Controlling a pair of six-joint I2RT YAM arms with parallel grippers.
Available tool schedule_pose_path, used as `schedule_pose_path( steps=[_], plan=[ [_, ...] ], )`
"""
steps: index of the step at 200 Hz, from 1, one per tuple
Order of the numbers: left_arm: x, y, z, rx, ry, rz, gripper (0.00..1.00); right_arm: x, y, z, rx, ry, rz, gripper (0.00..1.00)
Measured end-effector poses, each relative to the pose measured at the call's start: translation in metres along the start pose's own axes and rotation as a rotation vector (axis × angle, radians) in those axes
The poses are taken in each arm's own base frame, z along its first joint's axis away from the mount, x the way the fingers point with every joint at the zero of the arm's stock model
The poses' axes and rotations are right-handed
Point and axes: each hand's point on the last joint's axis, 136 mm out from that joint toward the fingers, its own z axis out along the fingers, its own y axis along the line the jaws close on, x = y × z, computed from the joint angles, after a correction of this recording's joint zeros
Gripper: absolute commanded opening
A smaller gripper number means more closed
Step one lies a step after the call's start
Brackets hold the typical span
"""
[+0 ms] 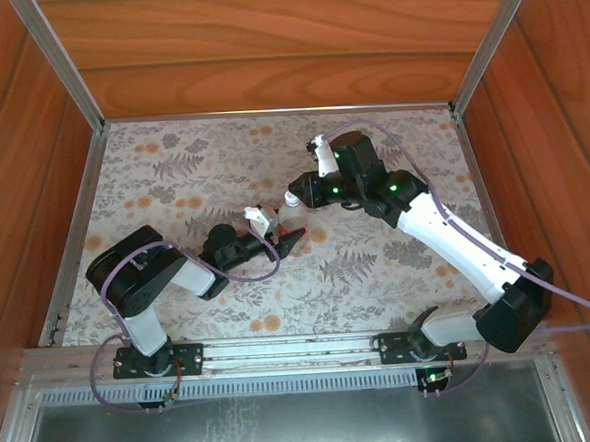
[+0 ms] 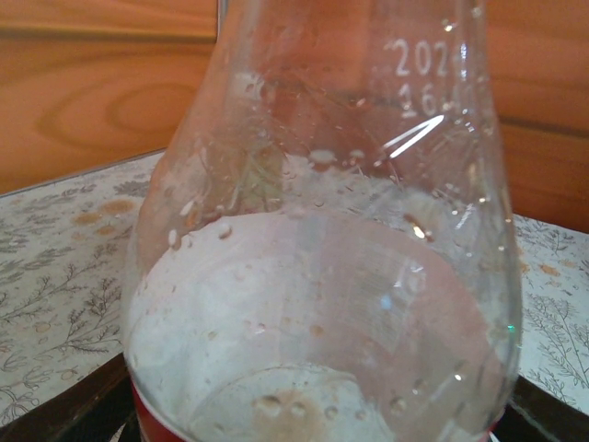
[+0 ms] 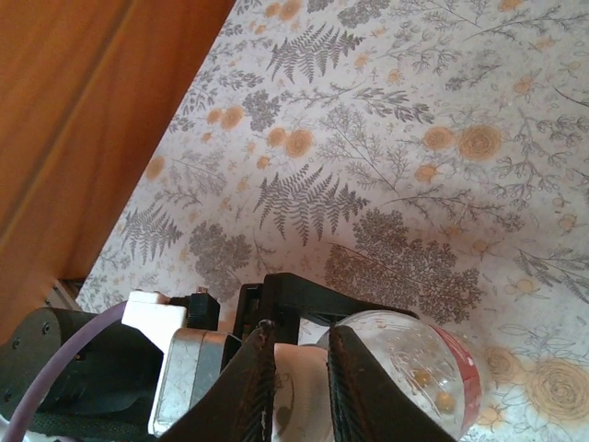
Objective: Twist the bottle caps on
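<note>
Right wrist view: a white cap (image 3: 299,398) is seen at the narrowly set fingers of the right gripper (image 3: 302,348), just beside the rounded shoulder of the clear bottle (image 3: 419,373), whose red label is glimpsed at its edge. The bottle is clasped by the left gripper (image 1: 281,234) near the middle of the flowered table (image 3: 386,138). Capping this bottle is judged to be the step in hand; whether the threads have caught cannot be told. Next, the cap would need to be set square on the neck and turned against a firmly held bottle. One bottle and one cap are counted.
</note>
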Motion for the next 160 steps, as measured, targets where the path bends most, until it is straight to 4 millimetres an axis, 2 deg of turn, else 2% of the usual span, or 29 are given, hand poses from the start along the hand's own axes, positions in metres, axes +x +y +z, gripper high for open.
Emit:
schedule_pose_path(
  steps=[32, 79, 160],
  plan=[
    [0.0000, 0.0000, 0.0000, 0.000, 0.000, -0.002, 0.70, -0.0002, -0.0021, -0.0007, -0.009, -0.044, -0.003, 0.23],
    [0.0000, 0.0002, 0.0005, 0.000, 0.001, -0.008, 0.70, -0.0036, -0.0044, -0.0009, -0.016, -0.085, 0.006, 0.16],
    [0.0000, 0.0008, 0.0012, -0.001, 0.004, -0.012, 0.70, -0.0030, -0.0057, -0.0052, -0.027, -0.099, 0.037, 0.15]
  ],
)
